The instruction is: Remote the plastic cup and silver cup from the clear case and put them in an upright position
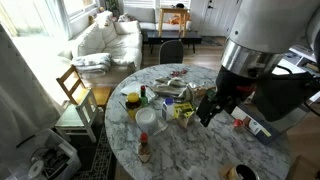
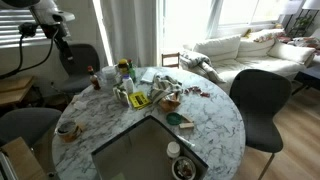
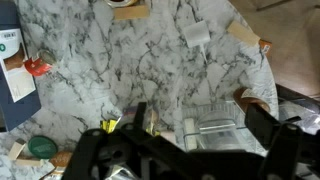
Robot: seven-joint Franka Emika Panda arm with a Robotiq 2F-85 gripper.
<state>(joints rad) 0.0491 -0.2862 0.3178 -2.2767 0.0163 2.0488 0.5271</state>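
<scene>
Basically, nothing of the task looks done yet. The gripper (image 1: 207, 112) hangs over the clutter, right of centre in the frame, with its jaws spread wide and nothing between them.

We take the square see-through box, bottom centre in an exterior view, for the clear case (image 2: 60, 128). A dark shape apart from it, at the bottom right of an exterior view, is the open mouth of a tan tub. We can't tell whether the silver cup (image 1: 243, 174) sits in the case, or whether it is upright or tipped. We can't pick out the plastic cup.

By our read, both cups have to come out and be stood upright on the marble table (image 2: 215, 125).

For writing, the blue-and-white pack (image 3: 15, 75) at the left edge of the wrist view carries print that is too small to read. We find nothing legible on the yellow packet (image 1: 185, 113).
</scene>
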